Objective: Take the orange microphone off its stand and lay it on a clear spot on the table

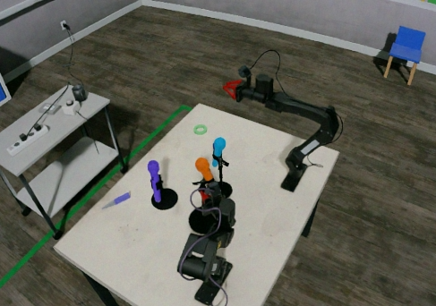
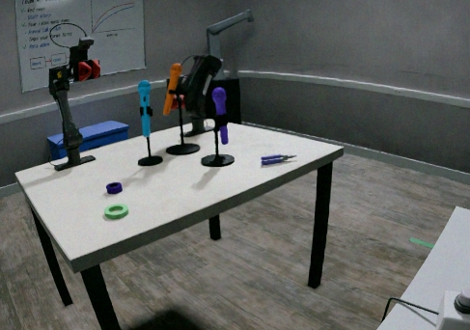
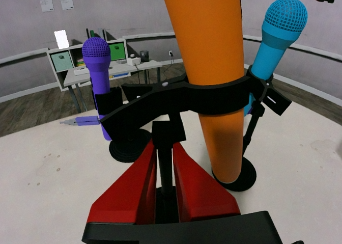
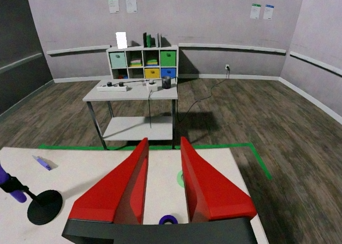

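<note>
The orange microphone (image 1: pixel 202 165) (image 2: pixel 174 79) (image 3: pixel 212 42) sits in the holder of its upright stand (image 1: pixel 198 222) (image 2: pixel 183 149) (image 3: pixel 165 174). My left gripper (image 1: pixel 205 196) (image 2: pixel 179 101) (image 3: pixel 164 141) is shut on this stand's post, just below the holder. The purple microphone (image 1: pixel 154 172) (image 2: pixel 219 96) (image 3: pixel 96 56) is in its upright stand's (image 1: pixel 167 199) (image 2: pixel 218 160) holder. The blue microphone (image 1: pixel 218 145) (image 2: pixel 144 103) (image 3: pixel 284 20) is in its upright stand's (image 1: pixel 226 190) (image 2: pixel 150 160) holder. My right gripper (image 2: pixel 89 70) (image 4: pixel 164 142) is partly open and empty, high above the table.
A green ring (image 1: pixel 200 132) (image 2: pixel 116 216) and a purple ring (image 2: pixel 114 191) (image 4: pixel 168 216) lie near one end of the table. Purple pliers (image 1: pixel 122 198) (image 2: pixel 272 159) (image 4: pixel 43 163) lie beyond the purple microphone's stand. The blue microphone's stand is close to the orange one's.
</note>
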